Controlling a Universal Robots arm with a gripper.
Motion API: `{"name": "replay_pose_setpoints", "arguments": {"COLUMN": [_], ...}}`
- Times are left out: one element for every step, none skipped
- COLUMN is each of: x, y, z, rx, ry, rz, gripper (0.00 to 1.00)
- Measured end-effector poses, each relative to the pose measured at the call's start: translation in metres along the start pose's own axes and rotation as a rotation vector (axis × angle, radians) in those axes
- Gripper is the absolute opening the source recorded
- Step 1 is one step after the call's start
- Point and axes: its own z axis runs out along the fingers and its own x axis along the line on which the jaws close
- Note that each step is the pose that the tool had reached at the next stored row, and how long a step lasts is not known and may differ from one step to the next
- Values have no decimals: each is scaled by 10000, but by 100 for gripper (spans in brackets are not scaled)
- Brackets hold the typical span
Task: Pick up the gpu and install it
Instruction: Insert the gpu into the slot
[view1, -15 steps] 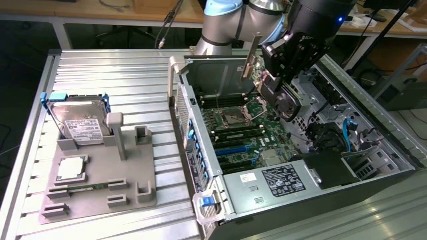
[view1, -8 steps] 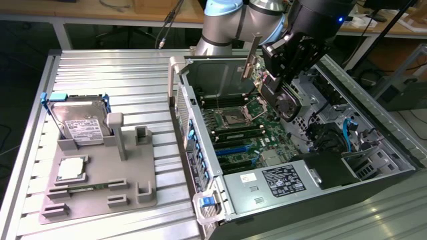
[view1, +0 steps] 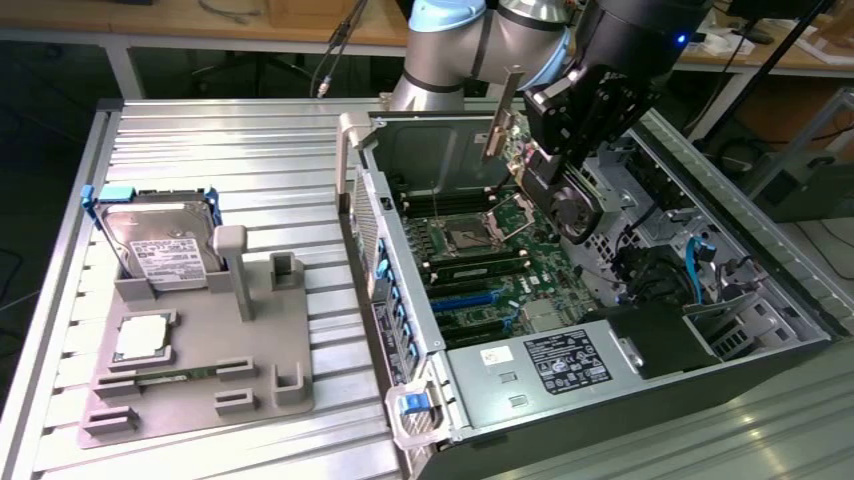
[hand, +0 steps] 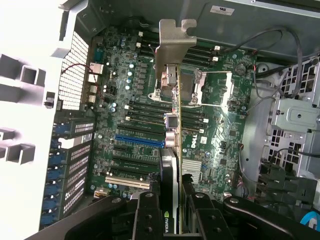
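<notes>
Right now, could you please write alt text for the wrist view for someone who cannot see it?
The gripper holds the gpu edge-on, silver bracket leading, over the motherboard inside the open computer case. A blue expansion slot and the CPU socket show on the board.

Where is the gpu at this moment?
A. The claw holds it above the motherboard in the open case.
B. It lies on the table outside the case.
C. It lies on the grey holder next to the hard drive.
A: the wrist view shows the gpu clamped in the claw, hanging over the motherboard.
</notes>
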Motion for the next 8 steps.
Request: {"name": "replay_pose_setpoints", "arguments": {"x": [0,0,0,0,0,0,0,0], "y": [0,0,0,0,0,0,0,0], "z": [0,0,0,0,0,0,0,0], "rx": [0,0,0,-1,-1,-1,-2,-2], "ry": [2,4,5,7,8,9,10,12], "rz": [-46,-93,-137,-181,-225,-267,-302,-343], "gripper": [27,27,27,27,27,27,27,27]}}
